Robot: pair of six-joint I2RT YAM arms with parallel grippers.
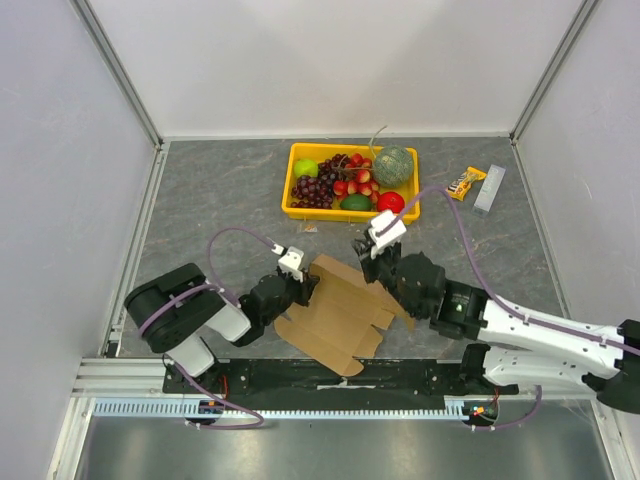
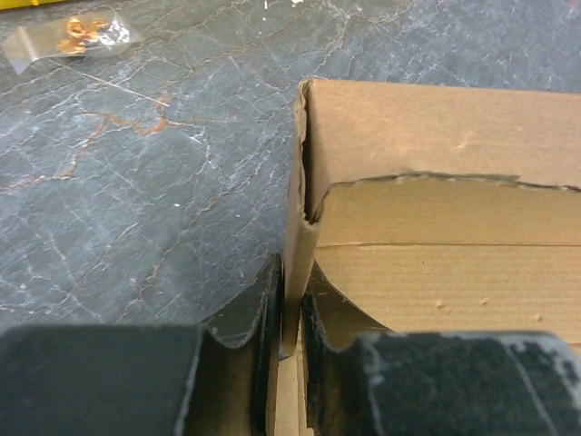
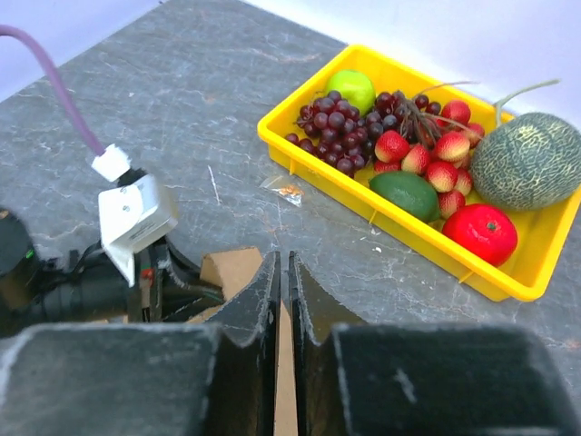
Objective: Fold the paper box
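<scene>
The paper box [image 1: 340,315] is a brown die-cut cardboard sheet, partly folded, lying near the table's front edge between both arms. My left gripper [image 1: 305,291] is at its left edge. In the left wrist view, the left gripper [image 2: 292,292] is shut on an upright cardboard wall of the paper box [image 2: 436,136], one finger on each side. My right gripper [image 1: 385,268] is high above the sheet's far edge. In the right wrist view, the right gripper [image 3: 283,265] has its jaws nearly together with nothing between them.
A yellow fruit tray [image 1: 350,213] holding grapes, a melon and other fruit stands behind the box, close to the right gripper. A snack bar [image 1: 466,183] and a grey bar [image 1: 489,188] lie at the back right. A small clear wrapper [image 1: 310,228] lies in front of the tray.
</scene>
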